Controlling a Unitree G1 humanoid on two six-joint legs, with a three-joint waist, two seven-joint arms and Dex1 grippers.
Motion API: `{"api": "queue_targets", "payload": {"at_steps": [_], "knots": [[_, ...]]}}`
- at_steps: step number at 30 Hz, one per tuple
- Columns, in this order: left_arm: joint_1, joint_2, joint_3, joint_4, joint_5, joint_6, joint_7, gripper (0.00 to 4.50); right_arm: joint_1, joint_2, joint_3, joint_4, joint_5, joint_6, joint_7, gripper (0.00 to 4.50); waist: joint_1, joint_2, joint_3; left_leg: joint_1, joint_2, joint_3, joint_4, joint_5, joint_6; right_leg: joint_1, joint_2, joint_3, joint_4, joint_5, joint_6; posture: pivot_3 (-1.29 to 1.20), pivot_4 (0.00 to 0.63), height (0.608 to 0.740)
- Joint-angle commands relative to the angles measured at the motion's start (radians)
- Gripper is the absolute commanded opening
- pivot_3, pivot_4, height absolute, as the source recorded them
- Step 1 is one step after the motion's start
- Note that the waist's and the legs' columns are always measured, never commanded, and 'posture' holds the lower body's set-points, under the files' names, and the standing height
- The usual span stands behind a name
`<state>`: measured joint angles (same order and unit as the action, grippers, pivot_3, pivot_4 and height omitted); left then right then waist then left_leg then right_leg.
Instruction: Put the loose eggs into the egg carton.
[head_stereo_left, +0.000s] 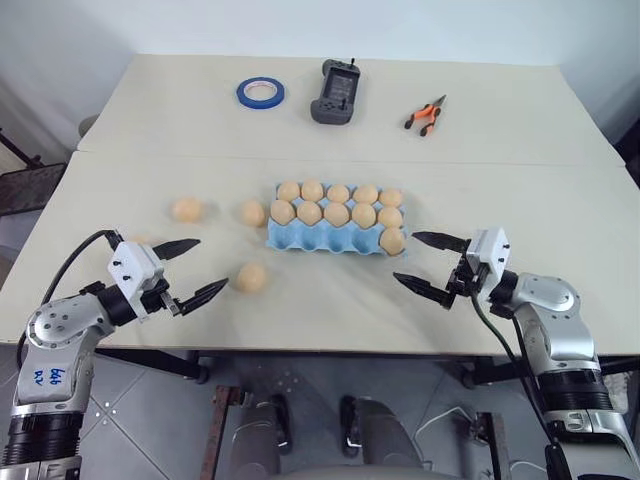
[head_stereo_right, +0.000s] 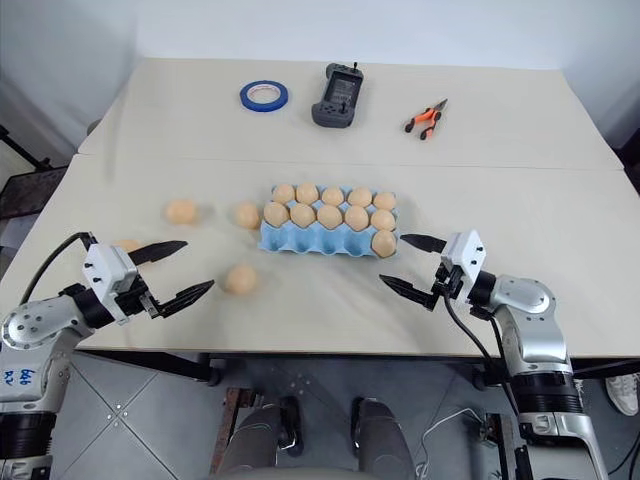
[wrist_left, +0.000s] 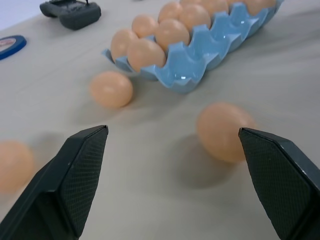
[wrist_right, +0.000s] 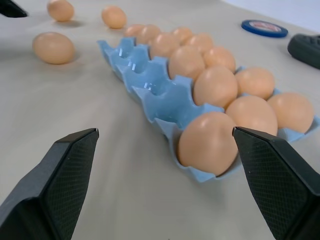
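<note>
At the lower left of the left eye view we found the left gripper (head_stereo_left: 195, 269) with its two black fingers spread wide and nothing between them. One of the loose eggs (head_stereo_left: 251, 277) lay on the table (head_stereo_left: 330, 310) just right of those fingertips, not touching them. At the lower right the right gripper (head_stereo_left: 421, 262) was likewise splayed wide and empty, its tips just right of the egg carton (head_stereo_left: 330, 240), near the corner cup holding the front row's single egg (head_stereo_left: 393, 241).

We counted three loose eggs plainly: the near one, a second (head_stereo_left: 254, 212) just left of the carton's end, and a third (head_stereo_left: 187, 209) further left. A tan patch (head_stereo_left: 141, 240) behind the left gripper may have been a fourth; we could not tell. The carton sat centre frame and carried eleven eggs: five in the back row, five in the middle and one in front, leaving four front cups bare.

The right wrist view showed those empty front cups (wrist_right: 145, 80) clearly, which the head views flattened.

In the upper part of the frame lay one blue tape ring (head_stereo_left: 260, 93), one dark handheld controller (head_stereo_left: 337, 92) and one pair of orange-handled pliers (head_stereo_left: 425, 115).
</note>
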<state>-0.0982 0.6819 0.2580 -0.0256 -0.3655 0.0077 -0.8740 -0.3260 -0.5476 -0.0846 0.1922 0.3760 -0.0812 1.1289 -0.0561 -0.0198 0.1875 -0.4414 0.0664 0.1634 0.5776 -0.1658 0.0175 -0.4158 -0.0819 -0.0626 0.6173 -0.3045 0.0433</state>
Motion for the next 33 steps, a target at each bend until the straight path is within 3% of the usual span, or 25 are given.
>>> {"api": "queue_targets", "payload": {"at_steps": [1, 11, 17, 25, 33], "knots": [[-0.006, 0.004, 0.008, -0.011, 0.007, 0.000, 0.016, 4.45, 0.013, -0.007, -0.020, -0.029, 0.027, -0.030, 0.021, 4.50, -0.001, 0.000, 0.000, 0.000, 0.000, 0.000, 0.000, 0.000, 0.000, 0.000, 0.000, 0.000, 0.000, 0.000, 0.000, 0.00, 0.150, 0.740], [0.128, 0.056, 0.061, 0.054, 0.007, -0.039, -0.065, 4.45, 0.045, 0.016, -0.008, -0.153, 0.171, -0.003, 0.148, 4.50, -0.002, 0.000, 0.000, 0.001, 0.001, 0.000, -0.001, 0.000, 0.000, -0.001, 0.001, 0.000, 0.001, 0.000, 0.000, 0.00, 0.150, 0.740], [0.150, 0.051, 0.055, 0.041, 0.008, -0.042, -0.061, 4.45, 0.067, 0.005, 0.002, -0.091, 0.140, -0.081, 0.235, 4.50, 0.002, 0.000, 0.000, 0.000, 0.001, 0.000, -0.001, 0.000, 0.000, 0.000, 0.000, 0.001, -0.005, -0.002, -0.004, 0.00, 0.150, 0.740], [0.071, -0.026, -0.055, -0.054, 0.011, 0.073, 0.009, 4.45, 0.072, 0.007, 0.001, -0.076, 0.127, -0.111, 0.231, 4.50, 0.005, 0.000, 0.000, -0.002, 0.000, 0.005, -0.006, -0.002, 0.002, 0.000, 0.000, 0.003, -0.017, 0.003, -0.002, 0.00, 0.150, 0.740], [-0.077, -0.105, -0.195, 0.050, 0.107, 0.101, 0.067, 4.45, 0.083, 0.027, 0.007, -0.094, 0.114, -0.112, 0.193, 4.50, 0.001, 0.000, 0.000, 0.001, 0.002, 0.005, -0.001, -0.002, 0.001, 0.001, 0.001, 0.003, -0.007, 0.005, 0.003, 0.00, 0.150, 0.740]]}}
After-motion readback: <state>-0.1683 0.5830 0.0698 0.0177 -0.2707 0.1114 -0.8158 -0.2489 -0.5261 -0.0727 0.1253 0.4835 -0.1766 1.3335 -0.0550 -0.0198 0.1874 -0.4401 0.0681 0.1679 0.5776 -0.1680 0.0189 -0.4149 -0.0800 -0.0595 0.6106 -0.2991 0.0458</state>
